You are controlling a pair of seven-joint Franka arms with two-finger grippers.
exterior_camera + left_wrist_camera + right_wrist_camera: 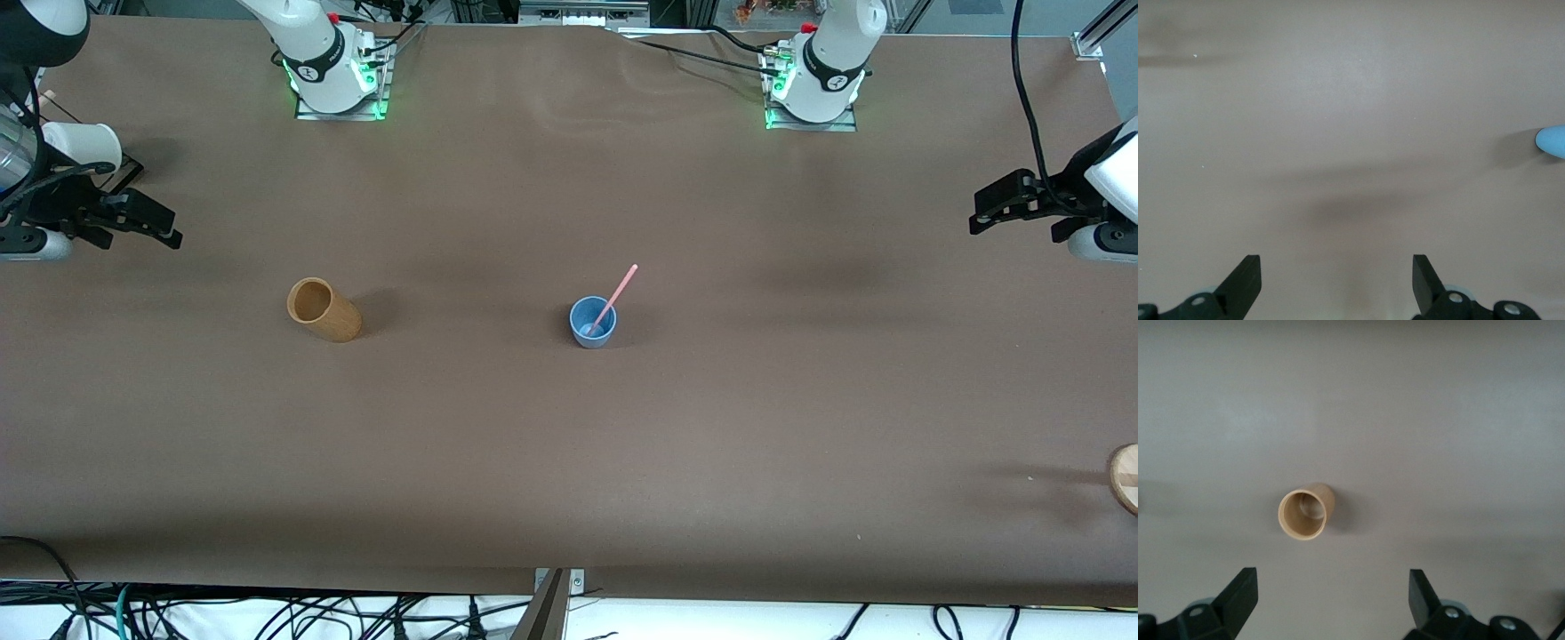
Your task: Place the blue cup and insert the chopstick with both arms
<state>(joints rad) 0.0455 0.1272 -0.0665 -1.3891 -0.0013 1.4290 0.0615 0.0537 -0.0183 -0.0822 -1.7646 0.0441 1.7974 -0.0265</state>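
Front view shows the blue cup point(593, 322) upright at mid-frame on the brown table point(569, 462), with the chopstick point(613, 299) already in it, leaning on the rim and pointing up toward the upper right of the frame. By the look of things the task is done. The left gripper point(1000, 206) hangs at the right edge of the frame, fingers spread wide and holding nothing; the right gripper point(147, 218) hangs at the left edge, likewise wide open and empty. Both arms wait well apart from the cup. A tan wooden cup point(324, 310) stands toward the right arm's end of the table.

The risk lies in the lean: the cup looks light and the stick stands well above its rim, so any sweep of an arm over mid-table could catch the stick and tip the cup.
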